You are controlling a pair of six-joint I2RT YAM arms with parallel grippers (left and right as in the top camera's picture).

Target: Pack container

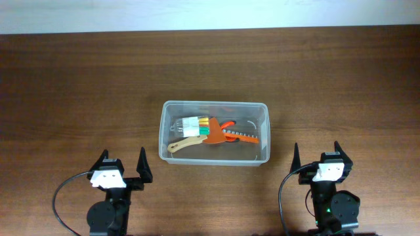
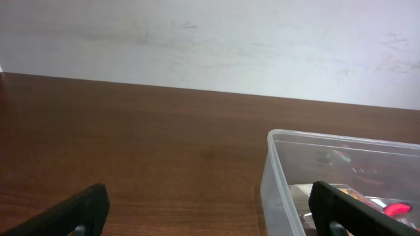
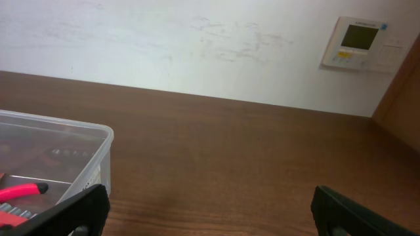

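The clear plastic container (image 1: 214, 105) stands at the middle of the table. Inside it lie a small clear box with yellow, green and red pieces (image 1: 194, 126), a wooden-handled tool (image 1: 184, 144) and a red-handled tool (image 1: 231, 134). The container also shows in the left wrist view (image 2: 289, 164) and in the right wrist view (image 3: 85, 151). My left gripper (image 1: 122, 165) is open and empty, in front of the container's left corner. My right gripper (image 1: 317, 156) is open and empty, in front of and to the right of the container.
Brown wooden table (image 1: 79, 92) with a white wall behind it. A wall control panel (image 3: 359, 43) hangs at the right in the right wrist view.
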